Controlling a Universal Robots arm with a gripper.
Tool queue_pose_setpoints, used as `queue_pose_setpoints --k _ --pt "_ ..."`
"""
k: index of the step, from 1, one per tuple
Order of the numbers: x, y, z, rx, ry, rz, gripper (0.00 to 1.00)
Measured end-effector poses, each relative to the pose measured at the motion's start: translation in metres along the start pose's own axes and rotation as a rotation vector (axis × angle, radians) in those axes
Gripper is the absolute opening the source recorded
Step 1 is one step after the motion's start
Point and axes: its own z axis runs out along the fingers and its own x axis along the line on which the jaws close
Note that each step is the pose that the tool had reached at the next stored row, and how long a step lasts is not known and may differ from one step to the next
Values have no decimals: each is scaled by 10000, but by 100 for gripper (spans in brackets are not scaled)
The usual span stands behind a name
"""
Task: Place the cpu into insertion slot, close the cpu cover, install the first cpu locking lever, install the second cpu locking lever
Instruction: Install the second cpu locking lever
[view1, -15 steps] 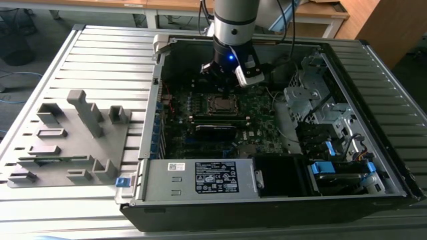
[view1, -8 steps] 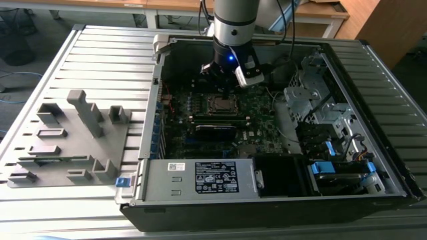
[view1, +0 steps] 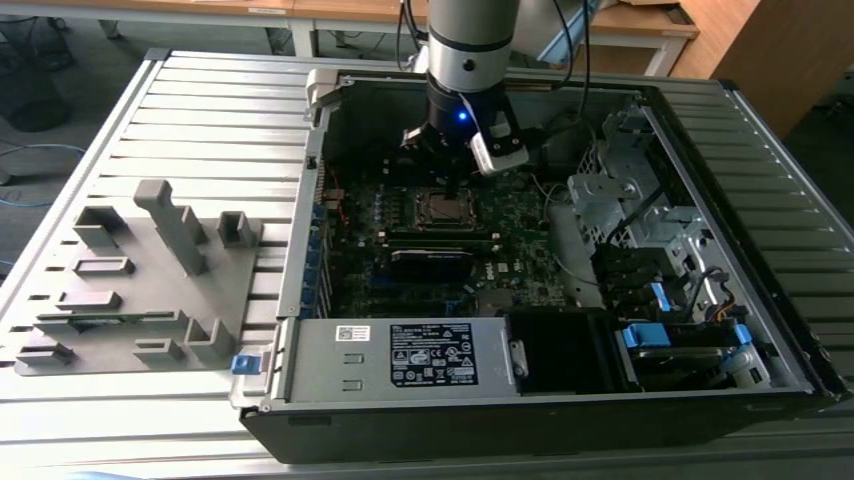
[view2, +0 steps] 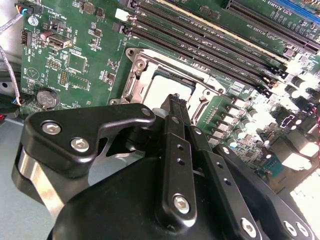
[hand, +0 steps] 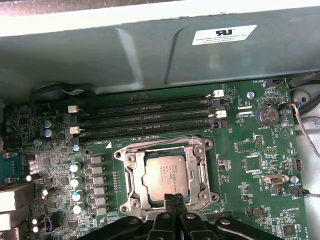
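The cpu (hand: 162, 172), a silver-grey square chip, lies flat in the insertion slot (hand: 131, 207) on the green motherboard. The cpu cover (hand: 199, 175), a silver frame, lies down around the chip, whose top shows through its window. My gripper (hand: 173, 201) hovers at the socket's edge, its black fingers shut together with nothing between them. In the second wrist view the gripper (view2: 175, 104) stands just over the cpu (view2: 167, 87) and the cpu cover (view2: 134, 80). In the exterior view the gripper (view1: 451, 160) hangs inside the open case, just behind the cpu (view1: 442, 208).
Long black memory slots (hand: 145, 120) run beside the socket, toward the case wall (hand: 150, 50). A coin battery (hand: 266, 115) and capacitors (hand: 75, 180) stand nearby. The grey power supply box (view1: 400, 355), drive cage (view1: 641, 210) and cables (view1: 574, 180) crowd the case. A grey fixture (view1: 147, 280) sits at the exterior view's left.
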Motion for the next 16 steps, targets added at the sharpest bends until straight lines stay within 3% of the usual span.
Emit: queue_pose_setpoints --k 16 --pt "-16 -122 -6 0 0 0 11"
